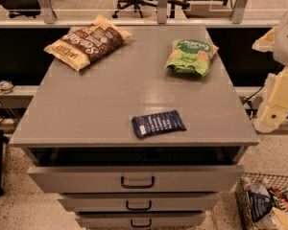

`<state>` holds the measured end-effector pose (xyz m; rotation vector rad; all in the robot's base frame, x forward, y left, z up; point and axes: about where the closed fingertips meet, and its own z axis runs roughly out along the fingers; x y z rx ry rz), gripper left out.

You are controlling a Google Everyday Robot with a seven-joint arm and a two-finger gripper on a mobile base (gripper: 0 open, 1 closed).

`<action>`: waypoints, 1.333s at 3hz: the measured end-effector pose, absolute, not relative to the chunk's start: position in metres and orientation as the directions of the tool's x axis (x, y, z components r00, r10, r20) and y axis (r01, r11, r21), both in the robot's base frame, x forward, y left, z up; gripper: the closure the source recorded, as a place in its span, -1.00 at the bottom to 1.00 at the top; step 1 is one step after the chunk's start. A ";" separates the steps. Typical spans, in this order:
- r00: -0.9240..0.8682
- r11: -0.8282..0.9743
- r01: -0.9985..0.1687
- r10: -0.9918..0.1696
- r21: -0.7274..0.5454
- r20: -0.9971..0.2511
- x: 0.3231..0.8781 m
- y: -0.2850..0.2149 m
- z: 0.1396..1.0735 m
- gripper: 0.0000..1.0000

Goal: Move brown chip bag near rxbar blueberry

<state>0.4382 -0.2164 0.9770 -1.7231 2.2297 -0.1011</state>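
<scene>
The brown chip bag (88, 42) lies flat at the back left corner of the grey cabinet top (86, 109), with a dark brown centre and cream ends. The rxbar blueberry (158, 123), a small dark blue wrapper, lies near the front edge, slightly right of centre. The two are far apart. My gripper (270, 115) hangs off the cabinet's right side, level with its front half, touching nothing and well away from both packets.
A green chip bag (190, 56) lies at the back right of the top. The top drawer (137, 176) is pulled slightly open below the front edge. A wire basket (266, 205) of packets stands on the floor at the lower right. Office chairs stand behind a rail.
</scene>
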 end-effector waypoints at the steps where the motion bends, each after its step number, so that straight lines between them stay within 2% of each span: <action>1: -0.216 0.267 -0.929 -0.953 -0.255 -0.210 0.440 -0.215 0.978 -1.00; 2: -0.141 0.208 -0.934 -0.961 -0.290 -0.238 0.467 -0.183 0.975 -1.00; 4: 0.078 0.068 -0.919 -0.934 -0.388 -0.349 0.558 -0.064 0.978 -1.00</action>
